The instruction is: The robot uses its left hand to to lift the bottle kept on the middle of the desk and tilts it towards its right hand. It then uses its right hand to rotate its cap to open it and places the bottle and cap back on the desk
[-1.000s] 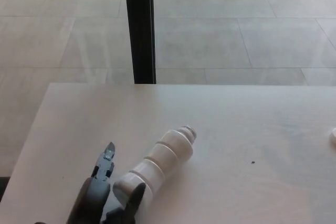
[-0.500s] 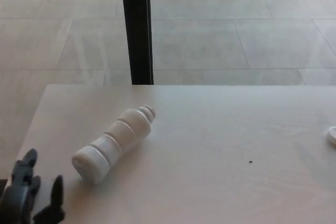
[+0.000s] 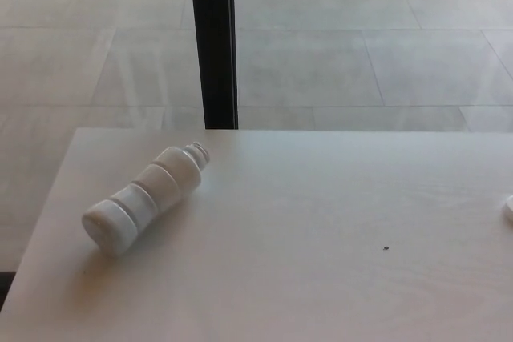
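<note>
Hands are out of the head view on both sides, so no arm pose shows and the state of either set of fingers cannot be told. Bottle (image 3: 144, 199) lies on its side on the desk (image 3: 321, 278), toward the desk's left part and nearer its far edge than its near one. Its long axis runs diagonally: the flat base faces the near left corner of the desk, and the open neck, with no cap on it, points up and to the right toward the far edge. It is a pale, whitish plastic cylinder with ribbed bands around its body and a narrower threaded neck. The desk top is a smooth, light wood-grain surface. Well to the right of the bottle, at the desk's right edge, a small white cap (image 3: 509, 208) lies partly cut off by the frame.
</note>
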{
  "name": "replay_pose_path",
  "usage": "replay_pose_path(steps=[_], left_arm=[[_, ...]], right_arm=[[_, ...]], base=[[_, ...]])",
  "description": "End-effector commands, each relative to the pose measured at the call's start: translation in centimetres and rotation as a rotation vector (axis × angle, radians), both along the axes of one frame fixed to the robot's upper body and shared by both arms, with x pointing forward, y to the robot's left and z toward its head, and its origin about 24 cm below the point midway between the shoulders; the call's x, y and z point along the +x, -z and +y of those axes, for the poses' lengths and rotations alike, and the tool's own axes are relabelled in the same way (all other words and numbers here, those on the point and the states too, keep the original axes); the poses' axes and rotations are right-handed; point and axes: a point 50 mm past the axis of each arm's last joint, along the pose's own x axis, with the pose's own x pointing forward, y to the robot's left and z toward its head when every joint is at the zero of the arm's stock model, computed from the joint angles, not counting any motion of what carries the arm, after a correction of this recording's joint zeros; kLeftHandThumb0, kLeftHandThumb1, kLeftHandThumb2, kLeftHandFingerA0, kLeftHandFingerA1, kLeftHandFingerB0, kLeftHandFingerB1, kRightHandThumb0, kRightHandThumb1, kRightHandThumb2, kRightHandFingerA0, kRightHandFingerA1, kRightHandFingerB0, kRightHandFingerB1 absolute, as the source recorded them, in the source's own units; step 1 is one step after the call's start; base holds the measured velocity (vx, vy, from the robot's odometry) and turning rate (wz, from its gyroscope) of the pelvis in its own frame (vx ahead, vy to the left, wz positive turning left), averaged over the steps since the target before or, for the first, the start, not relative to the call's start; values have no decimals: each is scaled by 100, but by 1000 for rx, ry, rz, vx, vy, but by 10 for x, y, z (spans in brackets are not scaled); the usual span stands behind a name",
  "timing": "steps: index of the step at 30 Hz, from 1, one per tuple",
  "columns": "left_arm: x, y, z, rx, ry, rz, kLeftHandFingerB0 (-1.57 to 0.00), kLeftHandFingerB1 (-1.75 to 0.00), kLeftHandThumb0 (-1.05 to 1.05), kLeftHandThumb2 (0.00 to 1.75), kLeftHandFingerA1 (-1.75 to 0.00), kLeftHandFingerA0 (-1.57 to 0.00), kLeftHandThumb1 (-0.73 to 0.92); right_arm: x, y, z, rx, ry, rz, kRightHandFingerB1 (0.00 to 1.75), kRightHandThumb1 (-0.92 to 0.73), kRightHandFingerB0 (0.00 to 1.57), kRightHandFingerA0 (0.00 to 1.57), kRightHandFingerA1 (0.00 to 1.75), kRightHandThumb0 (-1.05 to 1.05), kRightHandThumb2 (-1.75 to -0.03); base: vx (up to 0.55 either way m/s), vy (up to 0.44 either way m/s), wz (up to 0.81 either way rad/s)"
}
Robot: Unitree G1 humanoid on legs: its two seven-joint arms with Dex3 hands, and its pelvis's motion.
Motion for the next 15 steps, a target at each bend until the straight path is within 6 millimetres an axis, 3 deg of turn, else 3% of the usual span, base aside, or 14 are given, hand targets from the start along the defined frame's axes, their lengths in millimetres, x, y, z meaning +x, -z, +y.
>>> replay_pose_path(steps=[1, 2, 3, 4, 5, 7, 8, 9, 10, 11, 12, 13, 14, 15], left_arm=[[-136, 9, 65, -348, -929, -652, -3, -44, -93, 111, -38, 0, 70], [-135, 12, 63, -355, -932, -639, -1, -45, -91, 111, -39, 0, 70], [-136, 14, 63, -360, -936, -636, -1, -45, -91, 111, -39, 0, 70], [-136, 16, 62, -368, -945, -625, 0, -62, -83, 64, -49, 0, 88], [-135, 22, 58, -381, -957, -590, 0, -62, -81, 66, -39, 0, 87], [-135, 28, 53, -393, -952, -565, 0, -64, -80, 66, -44, 0, 88], [-134, 34, 47, -403, -953, -540, 0, -55, -79, 67, -48, 0, 88], [-136, 42, 39, -413, -940, -471, -2, -62, -79, 65, -67, 0, 83], [-138, 54, 28, -427, -916, -374, -2, -62, -79, 65, -67, 0, 83], [-141, 55, 26, -418, -899, -340, 0, -55, -40, 113, -57, -3, 54], [-142, 57, 23, -413, -879, -299, 0, -55, -40, 113, -57, -3, 54], [-149, 68, 8, -389, -740, -105, 0, -60, -76, 62, -64, -1, 86], [-156, 71, 3, -369, -637, 21, 0, -53, -78, 66, -61, 0, 88], [-161, 72, 0, -356, -558, 98, 0, -53, -78, 66, -61, 0, 88]], right_arm=[[-88, 55, -65, 694, 853, -565, 35, -84, 0, 61, 110, -83, -122], [-89, 59, -65, 718, 871, -583, 35, -83, 0, 33, 92, -80, -121], [-91, 60, -65, 725, 878, -588, 35, -83, 0, 33, 92, -80, -121], [-93, 66, -64, 749, 878, -566, 35, -85, 0, 33, 93, -80, -123], [-97, 74, -61, 755, 919, -486, 34, -87, 0, 65, 115, -84, -125], [-101, 82, -58, 756, 966, -428, 35, -87, 0, 60, 110, -81, -125], [-103, 87, -55, 747, 960, -382, 33, -90, 0, 52, 106, -78, -127], [-106, 96, -50, 756, 947, -340, 33, -90, 0, 67, 117, -80, -129], [-111, 108, -42, 773, 929, -285, 33, -90, 0, 67, 117, -80, -129], [-116, 112, -40, 769, 918, -249, 33, -92, 0, 72, 122, -81, -133], [-118, 115, -38, 764, 900, -208, 33, -92, 0, 72, 122, -81, -133], [-121, 129, -30, 774, 859, -111, 33, -92, 0, 20, 91, -82, -134], [-124, 133, -27, 769, 845, -63, 32, -92, 0, 32, 100, -84, -134], [-125, 135, -25, 771, 837, -57, 32, -92, 0, 32, 100, -84, -134]], base=[[0, 0, 0], [0, 0, 0], [0, 0, 0], [0, 0, 0], [0, 0, 0], [0, 0, 0], [0, 0, 0], [0, 0, 0], [0, 0, 0], [0, 0, 0], [0, 0, 0], [0, 0, 0], [0, 0, 0], [0, 0, 0]])
